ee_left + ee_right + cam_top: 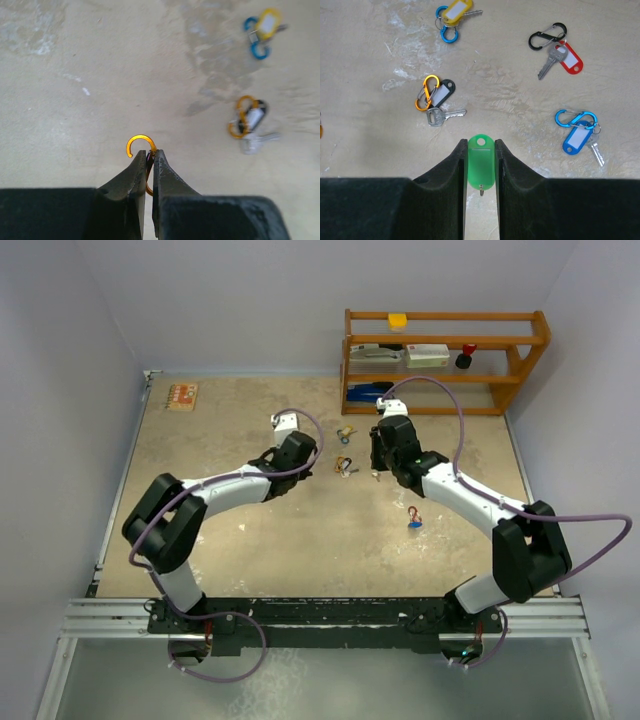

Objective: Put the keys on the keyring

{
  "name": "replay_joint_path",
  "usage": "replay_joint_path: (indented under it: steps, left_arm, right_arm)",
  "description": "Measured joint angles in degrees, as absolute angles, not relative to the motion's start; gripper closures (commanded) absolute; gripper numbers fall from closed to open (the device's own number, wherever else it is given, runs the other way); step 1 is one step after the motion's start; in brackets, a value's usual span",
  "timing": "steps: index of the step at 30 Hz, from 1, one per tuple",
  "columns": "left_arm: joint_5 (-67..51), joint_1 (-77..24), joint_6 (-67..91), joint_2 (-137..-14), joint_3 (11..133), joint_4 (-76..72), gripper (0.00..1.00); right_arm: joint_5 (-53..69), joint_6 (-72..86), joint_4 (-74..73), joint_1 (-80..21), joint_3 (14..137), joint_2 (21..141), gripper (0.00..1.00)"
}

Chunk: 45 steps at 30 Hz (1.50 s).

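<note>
Green tag (480,160), yellow tag (457,9), red tag (571,58), blue tag (576,141), black tag (443,93); orange clip (140,136); silver keys (436,117); desk (365,150) beige, mottled, whitish scuffs.

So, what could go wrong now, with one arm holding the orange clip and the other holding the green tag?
1. The left end effector pinches the orange clip only at its very tip; the thin clip may twist or slip.
2. The green tag has its small ring deep inside the right end effector, so hooking it may be hard.
</note>
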<state>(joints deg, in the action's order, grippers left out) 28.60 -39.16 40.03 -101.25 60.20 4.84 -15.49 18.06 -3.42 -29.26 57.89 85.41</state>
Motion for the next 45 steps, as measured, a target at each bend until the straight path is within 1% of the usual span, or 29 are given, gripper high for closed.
replay_joint_path:
  steps: [8,15,21,30,45]
  left_arm:
    - [22.9,-39.9,46.5,-92.7,57.7,-3.3,1.0]
    - [22.8,-41.7,49.6,-92.4,55.7,-6.7,1.0]
    - [23.4,-43.2,50.5,-92.4,55.7,-8.3,1.0]
    - [26.5,-46.3,50.5,-93.0,56.7,-8.2,1.0]
    - [37.4,-52.1,50.6,-94.7,57.7,-10.3,1.0]
  right_arm:
    - [-15.5,18.3,-2.3,-29.3,57.4,85.4,0.79]
    - [-15.6,20.4,-2.4,-30.4,57.7,85.4,0.79]
    - [-16.1,22.5,-2.8,-31.5,61.4,87.0,0.79]
    - [-17.6,25.3,-3.6,-32.2,64.5,90.7,0.79]
    - [-20.6,30.6,-7.0,-32.3,69.0,92.9,0.79]
